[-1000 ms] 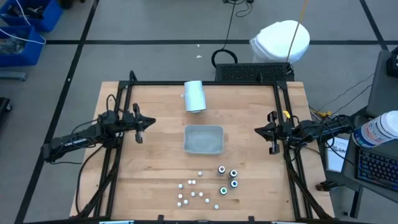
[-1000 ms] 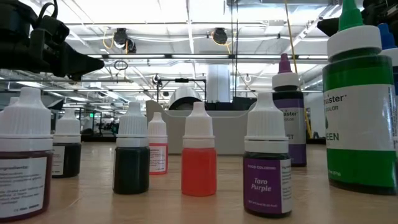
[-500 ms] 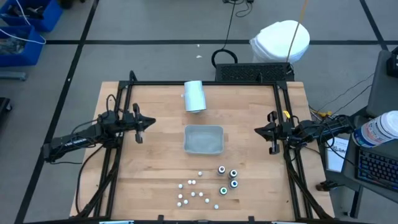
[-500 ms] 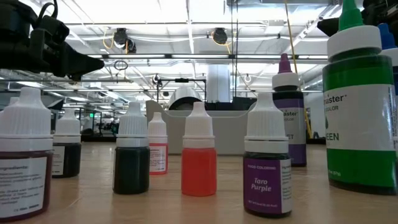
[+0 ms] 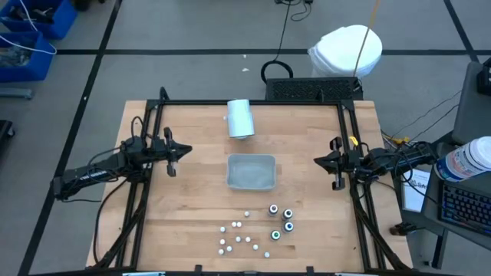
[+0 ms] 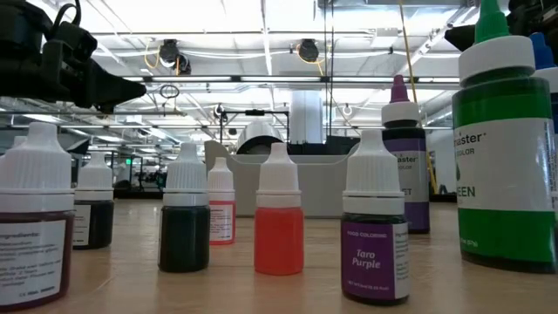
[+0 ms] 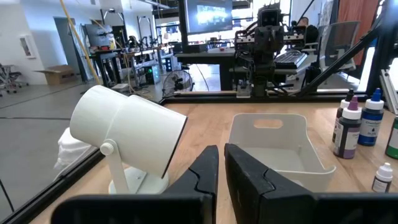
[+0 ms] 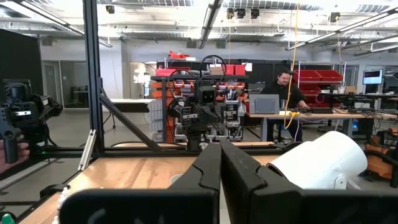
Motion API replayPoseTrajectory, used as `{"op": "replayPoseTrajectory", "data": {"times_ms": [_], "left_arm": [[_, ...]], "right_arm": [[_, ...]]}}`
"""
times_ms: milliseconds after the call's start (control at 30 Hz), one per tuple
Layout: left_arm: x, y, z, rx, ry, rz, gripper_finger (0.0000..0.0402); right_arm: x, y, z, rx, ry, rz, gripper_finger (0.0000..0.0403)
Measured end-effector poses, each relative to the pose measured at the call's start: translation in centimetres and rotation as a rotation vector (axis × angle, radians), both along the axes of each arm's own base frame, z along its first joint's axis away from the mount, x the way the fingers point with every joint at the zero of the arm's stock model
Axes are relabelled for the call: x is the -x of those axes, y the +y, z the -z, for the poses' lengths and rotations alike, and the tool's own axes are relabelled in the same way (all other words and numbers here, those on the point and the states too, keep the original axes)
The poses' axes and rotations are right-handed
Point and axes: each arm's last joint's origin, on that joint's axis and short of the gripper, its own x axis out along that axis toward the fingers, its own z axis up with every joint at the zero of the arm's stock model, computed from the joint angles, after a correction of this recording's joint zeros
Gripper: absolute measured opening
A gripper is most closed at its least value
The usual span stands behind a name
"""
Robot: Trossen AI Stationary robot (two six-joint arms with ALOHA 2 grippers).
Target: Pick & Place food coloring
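Wooden desk: food coloring is clustered at 6 o'clock, none placed in grey tray. Left tool at 9 o'clock and right tool at 3 o'clock are pressed together, empty.

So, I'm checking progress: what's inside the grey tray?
Nothing shows inside the grey tray; from above its floor looks bare. The food coloring bottles all stand on the table. The low view's near wall hides its interior.

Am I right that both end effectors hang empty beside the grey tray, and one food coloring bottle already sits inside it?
Not quite. The high view shows the grey tray with nothing in it; every food coloring bottle stands on the table. The left end effector and right end effector do hang empty beside it.
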Motion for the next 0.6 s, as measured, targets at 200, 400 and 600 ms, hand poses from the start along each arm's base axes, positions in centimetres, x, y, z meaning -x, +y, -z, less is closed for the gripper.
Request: {"op": "replayPoseTrajectory", "data": {"times_ms": [200,400,600], "left_arm": [[0.00,-0.01,-0.13,0.094,-0.029,0.005,0.0037],[-0.01,-0.04,-0.16,0.418,-0.085,0.021,0.0037],[0.03,0.05,-0.59,0.542,-0.159,0.001,0.0037]], "right_arm": [[0.02,0.00,-0.07,-0.051,-0.010,-0.012,0.0000],[0.08,-0.02,-0.28,-0.089,-0.034,-0.020,0.0000],[-0.06,0.01,-0.11,-0.066,-0.012,-0.013,0.0000]]}}
